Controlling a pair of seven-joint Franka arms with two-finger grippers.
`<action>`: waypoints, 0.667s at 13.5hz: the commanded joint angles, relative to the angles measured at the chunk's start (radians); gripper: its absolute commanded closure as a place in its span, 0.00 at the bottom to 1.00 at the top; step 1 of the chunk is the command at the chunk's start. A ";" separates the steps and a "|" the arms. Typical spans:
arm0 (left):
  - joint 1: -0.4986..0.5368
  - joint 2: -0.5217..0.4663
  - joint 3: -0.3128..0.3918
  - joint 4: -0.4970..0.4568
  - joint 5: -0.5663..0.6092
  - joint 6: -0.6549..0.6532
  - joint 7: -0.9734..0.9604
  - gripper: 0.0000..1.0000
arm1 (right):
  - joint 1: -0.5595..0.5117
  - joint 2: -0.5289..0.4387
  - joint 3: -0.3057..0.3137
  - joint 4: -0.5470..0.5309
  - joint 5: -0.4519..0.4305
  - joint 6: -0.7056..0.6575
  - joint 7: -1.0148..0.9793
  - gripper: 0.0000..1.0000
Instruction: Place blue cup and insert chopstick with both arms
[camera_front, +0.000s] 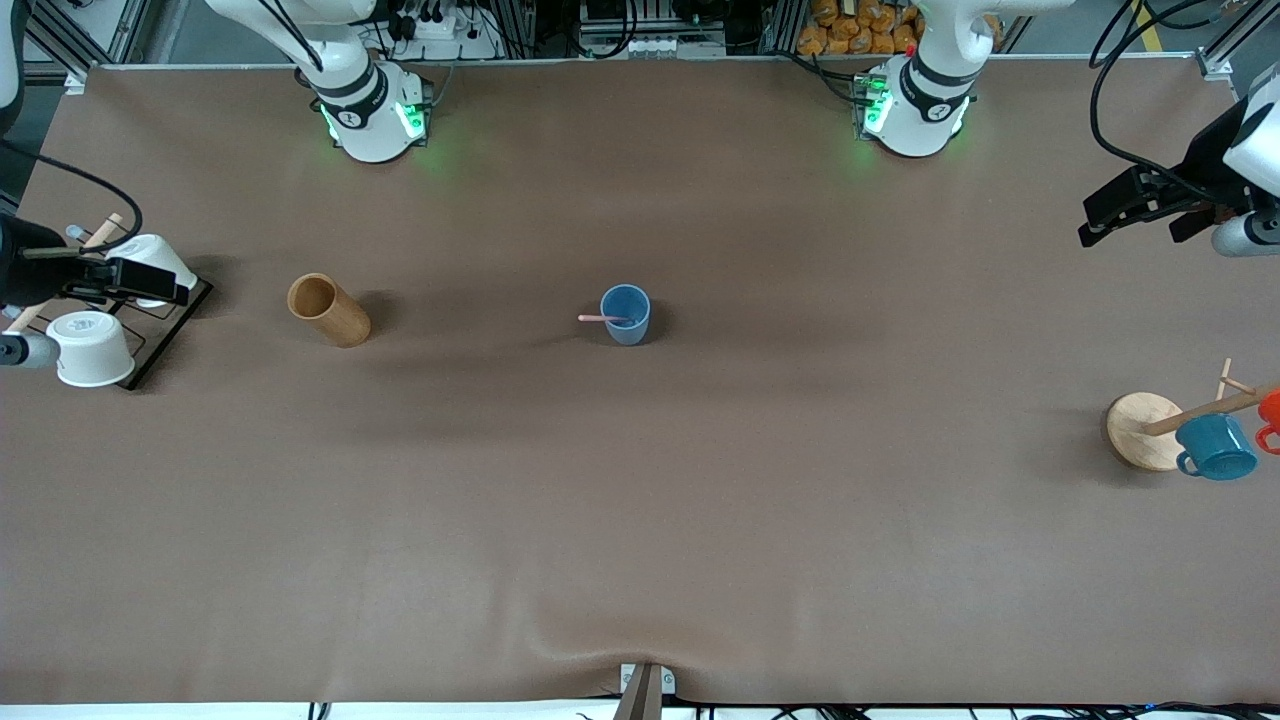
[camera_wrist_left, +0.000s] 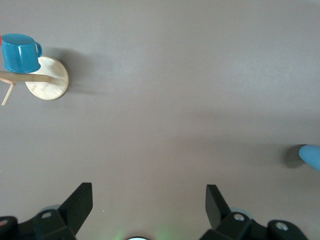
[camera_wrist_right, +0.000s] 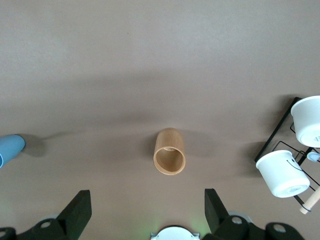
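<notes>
The blue cup (camera_front: 626, 314) stands upright mid-table. The pink chopstick (camera_front: 603, 319) rests in it, one end inside and the other sticking out over the rim toward the right arm's end. My left gripper (camera_front: 1100, 222) is up over the left arm's end of the table, open and empty (camera_wrist_left: 149, 192); the cup's edge shows in its wrist view (camera_wrist_left: 311, 156). My right gripper (camera_front: 150, 282) is over the rack at the right arm's end, open and empty (camera_wrist_right: 147, 197); the cup's edge shows in its wrist view (camera_wrist_right: 10, 148).
A brown wooden cylinder (camera_front: 328, 309) stands between the cup and the right arm's end. A black rack (camera_front: 170, 330) there holds white cups (camera_front: 95, 347). At the left arm's end a wooden mug tree (camera_front: 1140, 430) carries a teal mug (camera_front: 1215, 446) and an orange one (camera_front: 1270, 410).
</notes>
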 joint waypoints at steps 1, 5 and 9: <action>0.003 -0.032 0.001 -0.019 -0.009 -0.017 0.017 0.00 | 0.000 -0.223 0.014 -0.325 -0.004 0.155 -0.044 0.00; 0.001 -0.034 0.004 -0.016 -0.009 -0.020 0.018 0.00 | -0.021 -0.246 0.020 -0.363 -0.001 0.246 -0.049 0.00; -0.003 -0.026 0.010 0.013 -0.006 -0.020 0.038 0.00 | -0.026 -0.171 0.017 -0.211 -0.009 0.163 -0.040 0.00</action>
